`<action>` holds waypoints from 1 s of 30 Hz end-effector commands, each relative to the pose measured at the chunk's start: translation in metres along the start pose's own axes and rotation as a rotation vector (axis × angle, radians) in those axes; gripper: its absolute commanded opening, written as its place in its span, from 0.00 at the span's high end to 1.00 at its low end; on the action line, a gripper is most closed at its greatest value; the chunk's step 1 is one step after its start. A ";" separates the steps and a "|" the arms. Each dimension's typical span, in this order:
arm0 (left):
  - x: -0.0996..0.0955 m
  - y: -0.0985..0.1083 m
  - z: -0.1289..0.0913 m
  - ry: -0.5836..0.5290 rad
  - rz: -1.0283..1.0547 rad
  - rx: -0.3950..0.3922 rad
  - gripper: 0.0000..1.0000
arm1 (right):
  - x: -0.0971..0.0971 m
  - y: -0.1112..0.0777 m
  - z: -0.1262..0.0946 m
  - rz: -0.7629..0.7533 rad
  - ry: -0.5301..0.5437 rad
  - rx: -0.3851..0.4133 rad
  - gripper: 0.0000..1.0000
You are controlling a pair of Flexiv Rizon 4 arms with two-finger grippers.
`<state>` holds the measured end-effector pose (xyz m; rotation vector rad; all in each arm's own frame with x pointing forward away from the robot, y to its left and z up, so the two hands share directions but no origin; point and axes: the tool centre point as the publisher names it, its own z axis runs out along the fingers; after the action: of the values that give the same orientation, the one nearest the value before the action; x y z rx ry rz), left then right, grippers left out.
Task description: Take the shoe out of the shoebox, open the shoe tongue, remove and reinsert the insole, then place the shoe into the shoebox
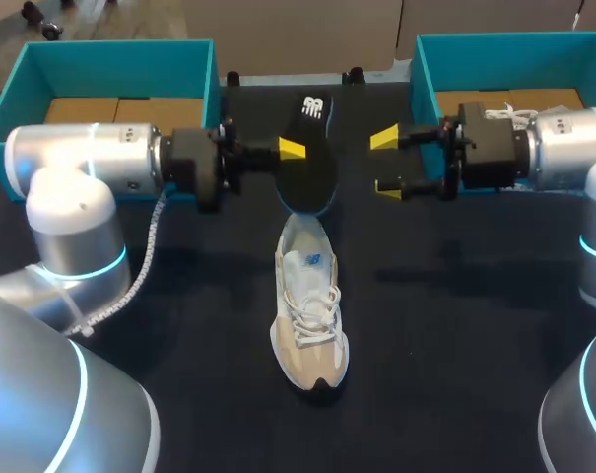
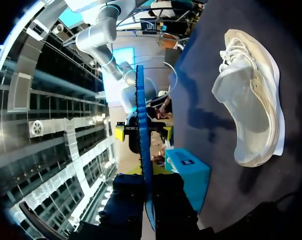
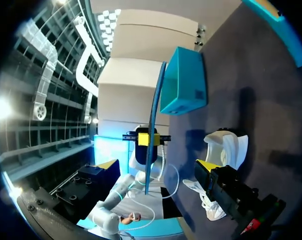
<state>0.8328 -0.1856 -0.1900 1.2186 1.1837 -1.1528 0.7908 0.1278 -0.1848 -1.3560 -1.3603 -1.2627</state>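
Left gripper point(image 1: 289, 161) firm on insole point(image 1: 313, 133), lengthwise front-to-back, heel far.

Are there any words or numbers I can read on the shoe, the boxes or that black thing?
No words or numbers can be read here.
White mark on the black insole: only a logo shape, too small to read as letters.
Blue mark on the tongue of the shoe: too small to read.
Dark label on the side of the teal shoebox: too small and blurred to read.
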 end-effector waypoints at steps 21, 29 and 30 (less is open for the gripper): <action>0.007 0.012 0.044 -0.028 0.041 -0.071 1.00 | -0.004 0.006 0.040 0.003 0.052 0.086 0.56; 0.004 0.010 0.048 -0.035 0.047 -0.069 1.00 | -0.004 0.007 0.041 0.000 0.061 0.086 0.62; 0.004 0.010 0.048 -0.035 0.047 -0.068 1.00 | -0.004 0.007 0.040 -0.001 0.062 0.085 0.63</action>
<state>0.8446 -0.2316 -0.1927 1.1673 1.1542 -1.0894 0.8016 0.1654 -0.1939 -1.2487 -1.3557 -1.2230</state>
